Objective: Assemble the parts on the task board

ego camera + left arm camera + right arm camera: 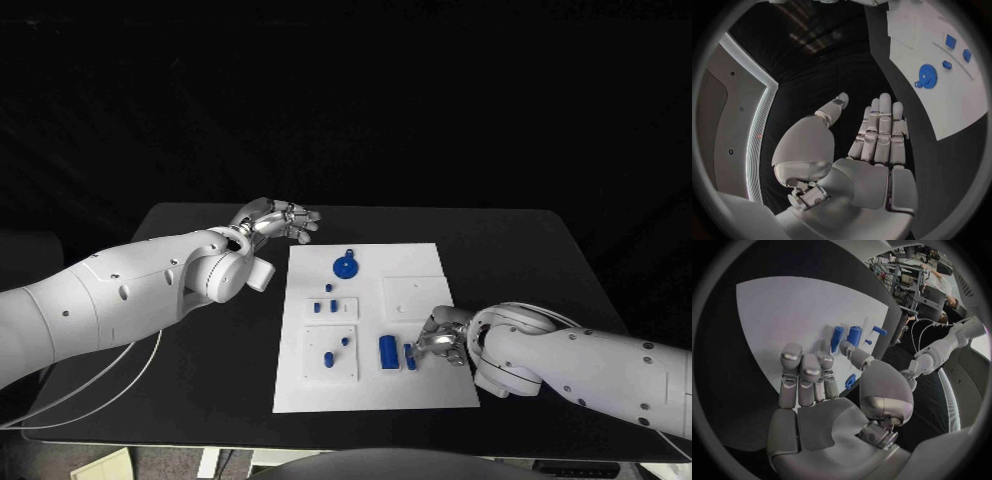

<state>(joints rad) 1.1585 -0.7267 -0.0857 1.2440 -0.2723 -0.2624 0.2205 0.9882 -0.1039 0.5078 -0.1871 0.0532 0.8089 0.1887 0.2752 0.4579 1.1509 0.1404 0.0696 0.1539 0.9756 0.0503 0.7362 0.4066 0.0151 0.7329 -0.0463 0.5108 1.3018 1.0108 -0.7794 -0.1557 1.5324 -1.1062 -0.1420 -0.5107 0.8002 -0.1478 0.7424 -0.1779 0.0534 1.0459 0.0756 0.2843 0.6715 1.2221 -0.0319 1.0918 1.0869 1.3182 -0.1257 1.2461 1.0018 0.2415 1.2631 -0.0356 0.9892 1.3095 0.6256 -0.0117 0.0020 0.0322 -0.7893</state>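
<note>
The white task board [404, 280] lies mid-table. On it are a blue gear [346, 266], small blue pieces [327, 305], two pegs [336, 351], a blue cylinder [388, 350] and a shorter blue piece [410, 355]. My right hand [441, 340] hovers low over the board's right side, fingertips beside the shorter piece. In the right wrist view its fingers [804, 375] are curled and hold nothing; a blue piece [850, 381] shows under the thumb, and cylinders [846, 335] lie beyond. My left hand [276, 220] is raised off the board's far left corner, fingers [879, 130] straight and empty, with the gear [926, 76] off to its side.
The black table [519, 250] runs round the board on all sides, with bare room to the right and at the back. My left forearm [130, 290] crosses the table's left part. A cable [87, 390] hangs under it near the front left edge.
</note>
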